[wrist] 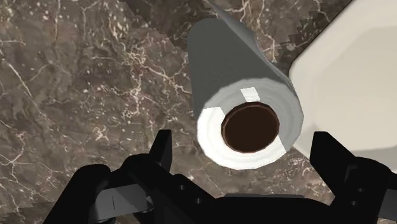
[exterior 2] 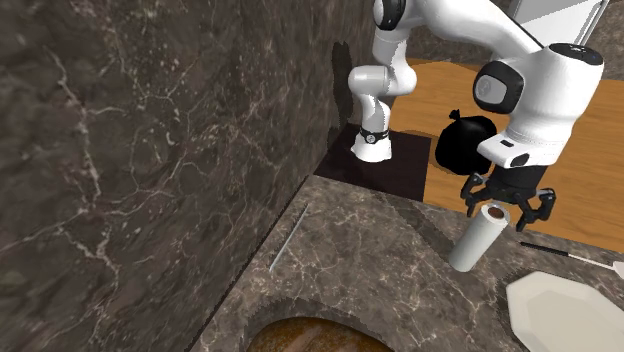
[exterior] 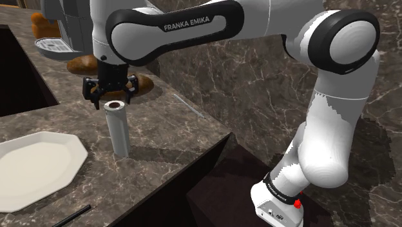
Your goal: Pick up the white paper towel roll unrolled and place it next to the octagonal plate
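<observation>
Franka's black gripper point(exterior: 111, 90) hangs point-down from the white arm, its 2 fingers spread wide and clasping nothing. Straight beneath it stands the paper towel roll point(exterior: 118, 129), upright on the dark veined marble counter point(exterior: 167, 132), pale grey-white with a brown core showing at its top end. The fingertips sit about level with that top end, 1 to each side. In the wrist view both fingers point(wrist: 164, 147) stay clear of the roll point(wrist: 235, 70), with bare gaps between them and the paper.

Just to one side of the gripper, down on the same counter, lies the white octagonal plate point(exterior: 35, 167). A narrow strip of marble shows between its rim and the foot of the roll, so the 2 are close but apart.

From the second exterior view the gripper point(exterior 2: 507, 203) again hovers over the roll point(exterior 2: 480, 238), the plate point(exterior 2: 565, 315) lies below and beside it, and a thin black stick point(exterior 2: 548, 249) lies on the counter near both. Farther off from the gripper, toward the marble wall, a slim grey rod point(exterior 2: 288, 240) rests flat on the counter.
</observation>
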{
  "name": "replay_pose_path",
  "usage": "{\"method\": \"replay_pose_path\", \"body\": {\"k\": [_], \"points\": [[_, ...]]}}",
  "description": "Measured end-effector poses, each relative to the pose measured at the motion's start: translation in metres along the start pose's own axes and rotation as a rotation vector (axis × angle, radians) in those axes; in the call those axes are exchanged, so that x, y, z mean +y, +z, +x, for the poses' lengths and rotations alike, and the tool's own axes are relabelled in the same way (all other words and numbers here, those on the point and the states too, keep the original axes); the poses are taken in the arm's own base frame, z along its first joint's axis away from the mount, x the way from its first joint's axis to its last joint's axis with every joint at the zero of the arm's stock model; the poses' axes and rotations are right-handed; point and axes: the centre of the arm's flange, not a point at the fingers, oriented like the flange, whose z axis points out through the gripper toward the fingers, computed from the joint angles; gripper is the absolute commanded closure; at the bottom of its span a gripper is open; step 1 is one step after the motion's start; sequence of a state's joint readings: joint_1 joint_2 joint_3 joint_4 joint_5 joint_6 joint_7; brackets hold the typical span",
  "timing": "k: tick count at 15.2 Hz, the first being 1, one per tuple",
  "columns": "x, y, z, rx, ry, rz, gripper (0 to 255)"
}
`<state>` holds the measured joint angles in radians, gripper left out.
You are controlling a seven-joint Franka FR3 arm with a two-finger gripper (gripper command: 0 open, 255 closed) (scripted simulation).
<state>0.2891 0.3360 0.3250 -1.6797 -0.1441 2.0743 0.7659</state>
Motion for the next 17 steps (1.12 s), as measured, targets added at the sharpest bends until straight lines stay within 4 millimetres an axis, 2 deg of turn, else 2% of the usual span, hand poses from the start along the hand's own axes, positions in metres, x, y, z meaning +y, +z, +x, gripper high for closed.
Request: {"method": "replay_pose_path", "body": {"k": [3,9,10,17], "points": [[-0.001,0.015,0.0,0.0,0.0,0.0,0],[-0.001,0.02,0.001,0.001,0.0,0.001,0],[-0.001,0.02,0.001,0.001,0.0,0.001,255],[0.0,0.019,0.001,0.001,0.001,0.0,255]]}}
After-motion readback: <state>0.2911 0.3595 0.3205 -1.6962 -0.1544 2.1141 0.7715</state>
